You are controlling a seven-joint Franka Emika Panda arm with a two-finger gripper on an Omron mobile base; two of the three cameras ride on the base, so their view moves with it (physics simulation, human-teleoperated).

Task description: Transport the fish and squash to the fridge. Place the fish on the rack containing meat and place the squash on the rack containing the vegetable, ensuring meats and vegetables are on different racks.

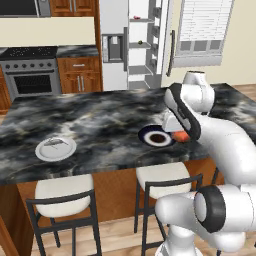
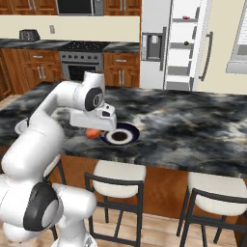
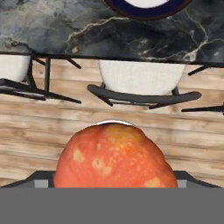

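The orange-red squash [image 3: 114, 157] sits between my gripper's jaws, with the floor and stools behind it in the hand view. It hangs at the near edge of the island counter [image 1: 100, 120], just beside the dark-blue plate [image 1: 146, 135]. My gripper [image 1: 178, 134] is shut on the squash [image 1: 183, 136], which also peeks out under the hand [image 2: 93, 132]. The small grey fish [image 1: 56, 143] lies on a round pale plate [image 1: 42, 152] at the counter's left. The fridge [image 1: 115, 45] stands beyond the island with one door open, showing pale racks [image 2: 183, 48] that hold small items.
Three white-seated stools [image 1: 62, 190] stand under the counter's near edge. A stove [image 1: 31, 75] and wooden cabinets [image 1: 80, 75] line the back wall left of the fridge. The open fridge door [image 1: 172, 50] juts out at the right.
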